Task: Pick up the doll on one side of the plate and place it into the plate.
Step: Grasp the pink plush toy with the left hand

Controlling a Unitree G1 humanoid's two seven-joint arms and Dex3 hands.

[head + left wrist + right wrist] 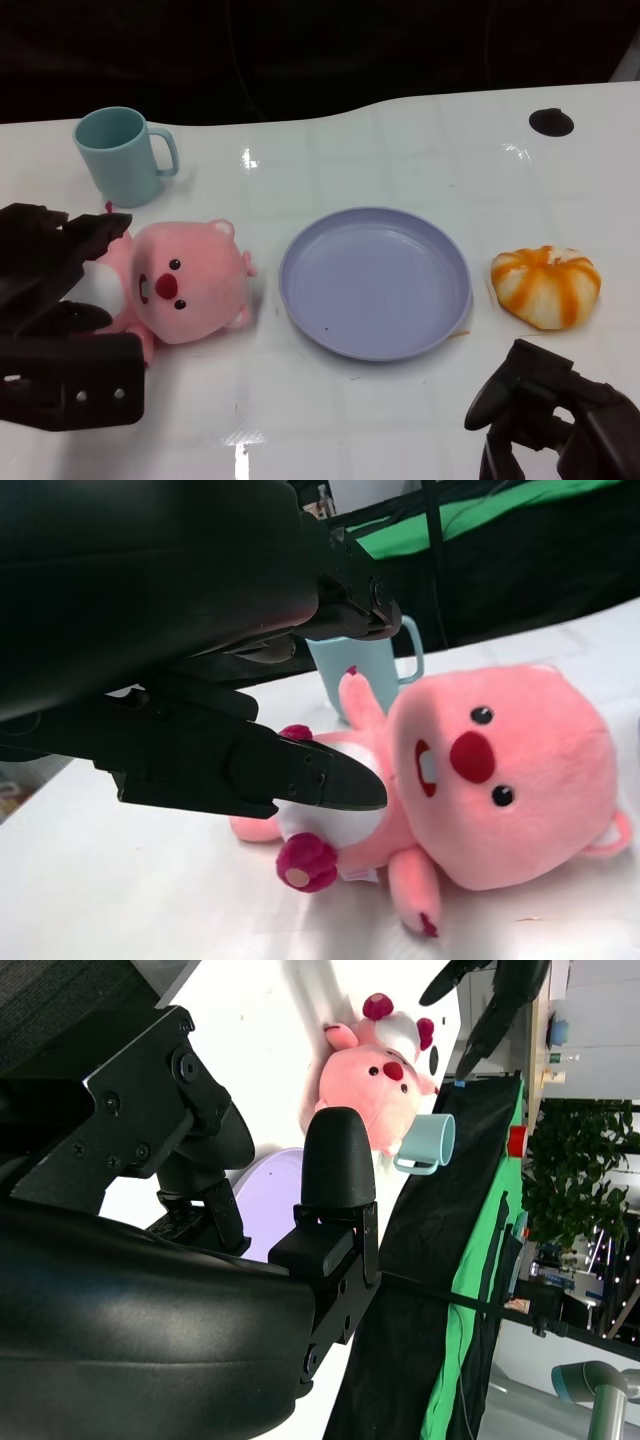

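The black left hand (60, 300), fingers apart, brackets the pink plush doll (185, 283) lying on the white table (400, 150) left of the round lavender plate (375, 282). Grasp, lift and placing remain. The right hand (555, 415) hangs empty, fingers nearly closed.

You're looking at a pink doll (190, 283) with a red nose, black eyes, a white belly and dark magenta paws, lying on a glossy white tabletop (400, 150). Your plate (375, 281) is plain lavender, the mug (122, 156) pale teal, and the round plush (546, 286) white with orange stripes. Both hands, left (55, 330) and right (555, 410), are black.
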